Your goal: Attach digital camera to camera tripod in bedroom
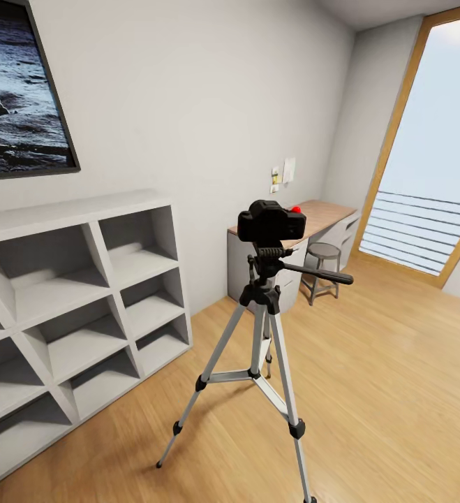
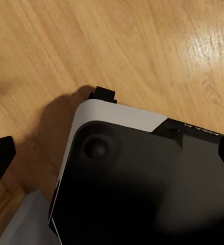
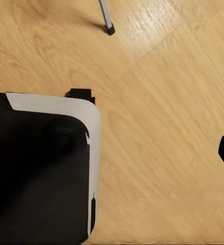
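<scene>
At the far left hangs a dark-framed black-and-white picture (image 1: 21,91) above a white cube shelf (image 1: 76,314) on the light wood plank floor (image 1: 397,391). In the middle stands the tall camera tripod (image 1: 261,349) with three thin silver legs, black joints and a long black handle, carrying the small chunky black digital camera (image 1: 271,221) on its head. Farther right are a wood-topped grey tabletop (image 1: 327,213), a round grey stool (image 1: 323,269) and a tall wood-framed window (image 1: 432,147); both grippers look spread open.
</scene>
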Controlling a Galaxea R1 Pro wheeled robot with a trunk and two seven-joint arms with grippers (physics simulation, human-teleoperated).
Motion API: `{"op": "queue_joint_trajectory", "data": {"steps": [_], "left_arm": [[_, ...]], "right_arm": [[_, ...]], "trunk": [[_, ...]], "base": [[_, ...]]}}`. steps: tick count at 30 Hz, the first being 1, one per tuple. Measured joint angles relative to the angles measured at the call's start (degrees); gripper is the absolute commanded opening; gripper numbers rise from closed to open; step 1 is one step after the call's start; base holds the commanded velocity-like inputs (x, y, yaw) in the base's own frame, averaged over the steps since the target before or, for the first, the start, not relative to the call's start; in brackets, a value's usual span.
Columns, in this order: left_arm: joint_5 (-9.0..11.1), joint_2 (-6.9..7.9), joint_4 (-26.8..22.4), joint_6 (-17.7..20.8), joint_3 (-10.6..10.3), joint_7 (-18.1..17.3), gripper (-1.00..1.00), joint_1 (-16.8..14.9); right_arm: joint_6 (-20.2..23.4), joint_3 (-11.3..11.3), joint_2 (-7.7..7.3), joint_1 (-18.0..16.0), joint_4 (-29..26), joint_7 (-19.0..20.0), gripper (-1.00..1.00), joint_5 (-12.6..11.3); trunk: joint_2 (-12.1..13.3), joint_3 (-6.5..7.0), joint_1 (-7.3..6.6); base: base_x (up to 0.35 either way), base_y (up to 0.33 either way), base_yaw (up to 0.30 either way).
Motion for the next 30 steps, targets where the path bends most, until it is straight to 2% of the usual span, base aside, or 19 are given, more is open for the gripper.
{"op": "queue_joint_trajectory", "data": {"steps": [6, 21, 30], "left_arm": [[-0.41, 0.07, -0.19, -1.12, -0.04, -0.02, 1.0, -0.02], [-0.92, 0.52, -0.45, -1.67, -0.24, -0.03, 1.0, -0.01], [-0.82, 0.5, -0.44, -1.68, -0.22, -0.03, 1.0, -0.01]], "right_arm": [[0.44, -0.03, 1.05, 0.75, 0.0, -0.4, 1.0, -0.58], [0.61, 0.11, 1.04, 0.89, -0.08, -0.77, 1.0, -0.29], [0.51, 0.18, 1.62, 0.89, -0.15, -0.74, 1.0, -0.08]], "trunk": [[0.0, 0.0, 0.0], [0.0, 0.0, 0.0], [0.0, 0.0, 0.0]], "base": [[0.0, 0.0, 0.0], [0.0, 0.0, 0.0], [0.0, 0.0, 0.0]]}}
